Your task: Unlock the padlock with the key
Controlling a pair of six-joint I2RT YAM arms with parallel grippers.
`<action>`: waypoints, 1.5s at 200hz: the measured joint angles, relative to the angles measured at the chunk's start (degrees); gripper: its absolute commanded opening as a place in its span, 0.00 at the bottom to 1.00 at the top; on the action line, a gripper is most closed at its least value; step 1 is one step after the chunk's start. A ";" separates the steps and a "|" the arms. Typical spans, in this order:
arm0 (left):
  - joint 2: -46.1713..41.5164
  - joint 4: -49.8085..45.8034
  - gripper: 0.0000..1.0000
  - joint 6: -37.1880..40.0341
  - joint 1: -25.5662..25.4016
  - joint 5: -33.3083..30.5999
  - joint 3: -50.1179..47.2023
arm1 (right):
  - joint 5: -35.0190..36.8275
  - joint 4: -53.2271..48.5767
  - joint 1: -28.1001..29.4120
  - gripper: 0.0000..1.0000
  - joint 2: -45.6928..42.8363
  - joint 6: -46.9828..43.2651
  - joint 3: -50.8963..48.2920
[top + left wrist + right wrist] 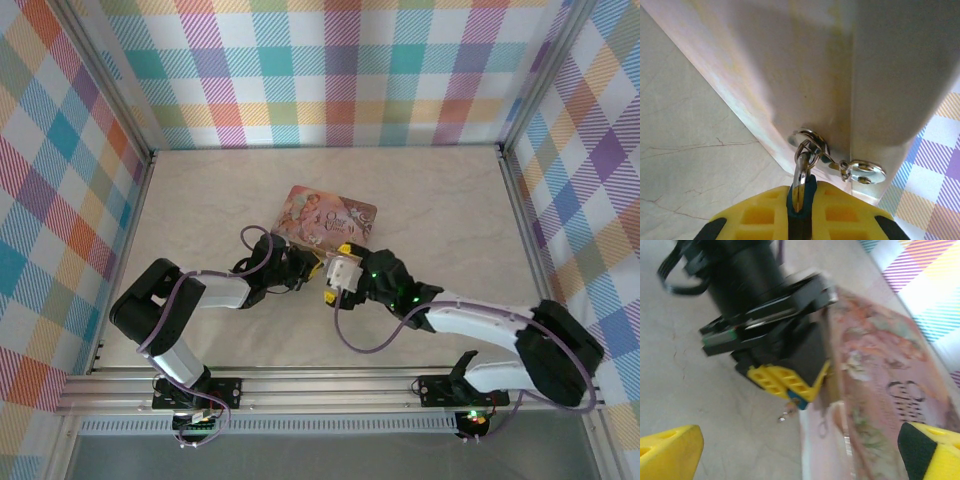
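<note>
Here, starting at the left of the top view, the left arm point(185, 300) reaches from its base across the pale marbled desk point(220, 200) toward the middle. Its left claw point(310, 266) sits against the near edge of the pink tin point(330, 215). Seen from the left wrist, its yellow fingers point(760, 212) are closed tight on the blue body of the padlock point(801, 192). The padlock's silvery shackle point(800, 172) runs up through a metal loop point(810, 137) on the tin's side wall. Just right of that loop, a small round metal tab point(866, 172) hangs from a link; what it is cannot be told. The tin lies flat near the centre of the desk, its lid printed with figures and a line of dark curly script point(905, 395) that reads 'Once upon a Time'. Right of the tin's near corner, the right claw point(338, 273) stands wide open and holds nothing. Its two yellow fingers point(667, 450) sit far apart, facing the left claw and the padlock. The right arm point(480, 325) stretches back to the lower right.
</note>
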 measured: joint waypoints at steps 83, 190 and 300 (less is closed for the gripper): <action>-0.04 -0.48 0.00 -1.36 -0.15 -0.17 0.31 | 4.70 13.70 2.51 0.73 13.22 0.87 -0.42; -0.04 -1.75 0.00 -1.38 -0.26 -0.22 1.01 | 10.43 20.13 2.51 0.40 20.02 2.10 0.00; -0.04 -1.77 0.00 -1.40 -0.28 -0.20 1.05 | 12.15 21.99 2.51 0.11 21.81 2.08 1.42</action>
